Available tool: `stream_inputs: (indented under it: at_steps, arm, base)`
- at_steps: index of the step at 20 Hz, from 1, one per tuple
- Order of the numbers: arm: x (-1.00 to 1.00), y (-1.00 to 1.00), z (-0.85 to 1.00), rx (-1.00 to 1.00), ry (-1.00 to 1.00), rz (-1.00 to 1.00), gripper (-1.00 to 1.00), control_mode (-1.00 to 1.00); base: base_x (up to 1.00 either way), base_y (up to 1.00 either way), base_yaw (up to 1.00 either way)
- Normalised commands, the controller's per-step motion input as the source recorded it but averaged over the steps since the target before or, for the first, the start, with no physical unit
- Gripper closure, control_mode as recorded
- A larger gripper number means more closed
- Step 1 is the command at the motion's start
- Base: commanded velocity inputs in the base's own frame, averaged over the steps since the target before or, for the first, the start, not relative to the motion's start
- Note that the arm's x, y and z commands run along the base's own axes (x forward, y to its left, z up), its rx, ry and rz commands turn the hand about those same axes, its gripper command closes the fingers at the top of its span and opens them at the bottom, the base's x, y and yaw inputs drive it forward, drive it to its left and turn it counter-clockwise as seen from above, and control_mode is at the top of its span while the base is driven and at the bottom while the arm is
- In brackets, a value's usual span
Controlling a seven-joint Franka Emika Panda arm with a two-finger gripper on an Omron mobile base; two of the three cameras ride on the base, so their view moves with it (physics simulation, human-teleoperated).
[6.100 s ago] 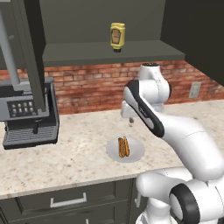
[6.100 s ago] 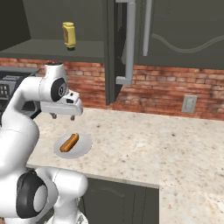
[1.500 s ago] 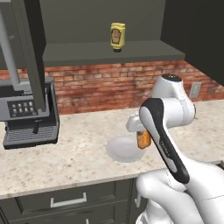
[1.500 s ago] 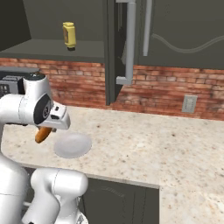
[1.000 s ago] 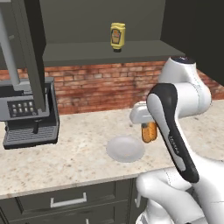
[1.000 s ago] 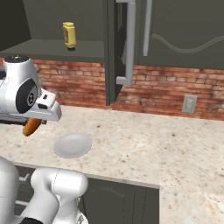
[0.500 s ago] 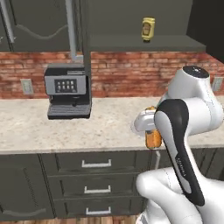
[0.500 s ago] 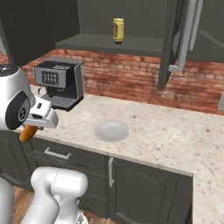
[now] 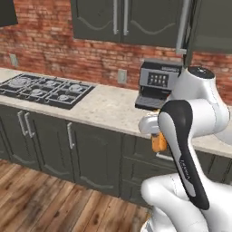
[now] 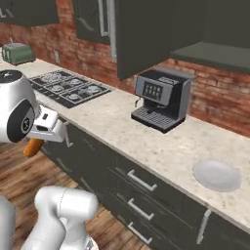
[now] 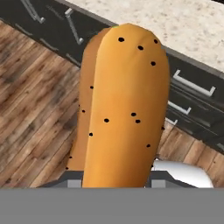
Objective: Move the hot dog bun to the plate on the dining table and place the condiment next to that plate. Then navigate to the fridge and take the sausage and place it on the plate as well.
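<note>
The gripper [image 10: 33, 144] pinches the bun [image 11: 124, 105] between its fingers, the bun's long axis running straight out along them. It hangs over the wood floor [image 9: 41, 199], off the counter [image 10: 161, 146] edge and well apart from the small white plate [image 10: 216, 175] on that counter. The table isn't visible, so I judge the carry still needs driving before any placing.

Orange-tan hot dog bun [image 11: 124, 109], dark specks

Black coffee machine [image 10: 159, 101] beside small white plate [image 10: 217, 175] on stone counter [image 10: 161, 146], gas hob [image 9: 43, 89] at far end
</note>
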Motion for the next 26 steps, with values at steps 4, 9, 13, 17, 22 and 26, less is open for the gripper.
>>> stream_inputs:
  at_steps: [4, 9, 13, 17, 22, 26]
  arm:
    - [0.00, 0.00, 0.00, 0.00, 0.00, 0.00, 1.00, 1.00]
    - [0.00, 0.00, 0.00, 0.00, 0.00, 0.00, 1.00, 1.00]
    - [0.00, 0.00, 0.00, 0.00, 0.00, 0.00, 1.00, 1.00]
    - [0.00, 0.00, 0.00, 0.00, 0.00, 0.00, 1.00, 1.00]
    - [0.00, 0.00, 0.00, 0.00, 0.00, 0.00, 1.00, 1.00]
    - [0.00, 0.00, 0.00, 0.00, 0.00, 0.00, 1.00, 1.00]
  base:
    - [-0.22, 0.76, 0.67]
    - [-0.23, 0.73, 0.64]
    - [-0.45, 0.55, 0.54]
    - [-0.67, 0.31, 0.48]
    - [-0.69, 0.27, 0.46]
    - [-0.89, 0.01, 0.34]
